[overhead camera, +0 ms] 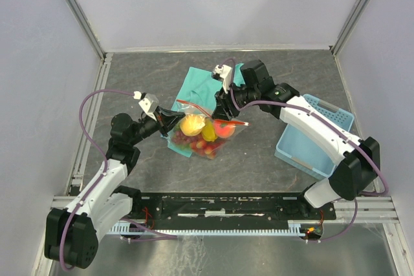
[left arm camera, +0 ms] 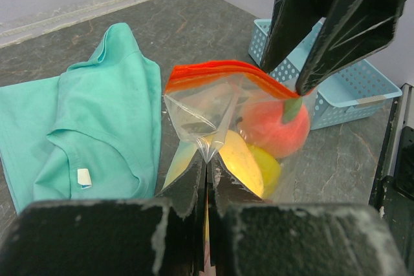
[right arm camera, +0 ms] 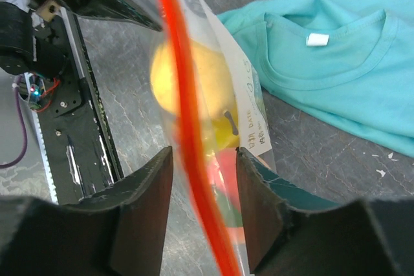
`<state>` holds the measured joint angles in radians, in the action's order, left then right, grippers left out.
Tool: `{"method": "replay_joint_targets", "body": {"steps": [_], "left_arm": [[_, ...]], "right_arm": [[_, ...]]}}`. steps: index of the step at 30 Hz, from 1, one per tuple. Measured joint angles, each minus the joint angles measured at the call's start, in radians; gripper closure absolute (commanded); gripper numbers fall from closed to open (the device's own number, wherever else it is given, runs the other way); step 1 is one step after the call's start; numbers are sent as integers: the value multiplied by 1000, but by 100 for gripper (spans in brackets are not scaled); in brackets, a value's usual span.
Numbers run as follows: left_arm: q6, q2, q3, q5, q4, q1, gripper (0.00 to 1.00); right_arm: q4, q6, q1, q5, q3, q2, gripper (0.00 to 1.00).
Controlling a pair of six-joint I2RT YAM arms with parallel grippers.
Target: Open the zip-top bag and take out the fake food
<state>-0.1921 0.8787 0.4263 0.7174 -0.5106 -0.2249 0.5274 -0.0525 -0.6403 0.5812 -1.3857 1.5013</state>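
The clear zip-top bag [overhead camera: 202, 132] with an orange-red zip strip [overhead camera: 213, 113] is held up off the dark table between both arms. Inside it show a yellow lemon [overhead camera: 192, 124], an orange-pink peach [overhead camera: 224, 128] and red berries [overhead camera: 201, 147]. My left gripper [overhead camera: 169, 119] is shut on a pinch of the bag's clear plastic [left arm camera: 208, 150] at its left side. My right gripper [overhead camera: 223, 109] is open, its two fingers [right arm camera: 139, 214] straddling the zip strip [right arm camera: 194, 153] from above without clamping it. The peach [left arm camera: 275, 128] and lemon [left arm camera: 242, 163] show through the plastic.
A teal cloth shirt [overhead camera: 206, 83] lies on the table behind the bag, also in the left wrist view [left arm camera: 84, 130]. A light blue perforated basket [overhead camera: 315, 135] stands at the right. Grey walls and metal rails bound the table.
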Motion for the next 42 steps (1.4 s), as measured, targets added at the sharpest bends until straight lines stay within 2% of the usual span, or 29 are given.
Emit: {"method": "replay_joint_targets", "body": {"steps": [6, 10, 21, 31, 34, 37, 38, 39, 42], "left_arm": [[0, 0, 0, 0, 0, 0, 97], [0, 0, 0, 0, 0, 0, 97], [0, 0, 0, 2, 0, 0, 97], [0, 0, 0, 15, 0, 0, 97], [0, 0, 0, 18, 0, 0, 97], [0, 0, 0, 18, 0, 0, 97], [0, 0, 0, 18, 0, 0, 96], [0, 0, 0, 18, 0, 0, 85], [-3, 0, 0, 8, -2, 0, 34]], "right_arm": [[-15, -3, -1, 11, 8, -80, 45], [-11, -23, -1, -15, 8, -96, 53], [5, -27, -1, -138, 14, -92, 56], [16, -27, -1, -158, 7, -2, 62], [26, -28, -1, -162, -5, 20, 71], [29, -30, -1, -157, -19, 32, 96], [28, -28, -1, -152, -26, 36, 98], [28, -29, -1, -145, -29, 37, 98], [20, -12, -1, -129, -37, 38, 98]]}}
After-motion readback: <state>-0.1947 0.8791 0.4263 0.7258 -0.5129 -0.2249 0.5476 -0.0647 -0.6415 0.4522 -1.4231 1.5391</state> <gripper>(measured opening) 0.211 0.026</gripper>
